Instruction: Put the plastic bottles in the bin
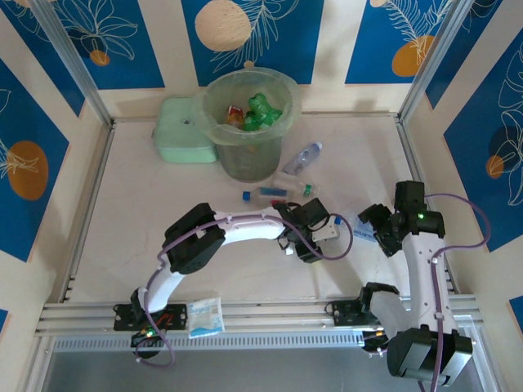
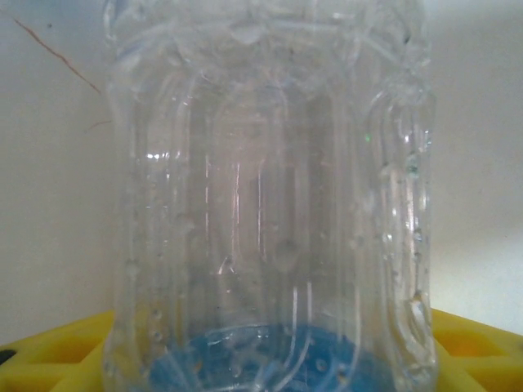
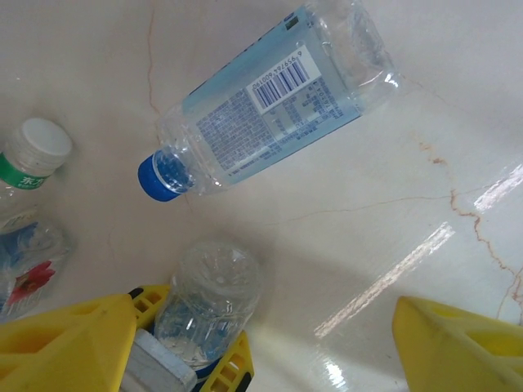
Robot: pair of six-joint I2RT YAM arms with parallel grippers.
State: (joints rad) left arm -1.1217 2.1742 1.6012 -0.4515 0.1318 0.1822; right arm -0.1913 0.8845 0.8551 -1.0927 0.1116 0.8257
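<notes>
Just in front of the bin (image 1: 248, 122), the left pincer (image 3: 189, 329) is closing around a clear bottle (image 2: 270, 204), presumably to lift it; the right pincer (image 3: 265, 314) hangs open over a blue-capped bottle (image 3: 270, 102).

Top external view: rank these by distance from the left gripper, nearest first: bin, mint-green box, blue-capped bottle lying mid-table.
1. The blue-capped bottle, lying mid-table just beyond the left gripper.
2. The bin, farther back, near the centre.
3. The mint-green box, at the back, left of the bin.

Lab robot cell, aluminium-framed table (image 1: 131, 220), decorated blue wall panels (image 1: 270, 33)
</notes>
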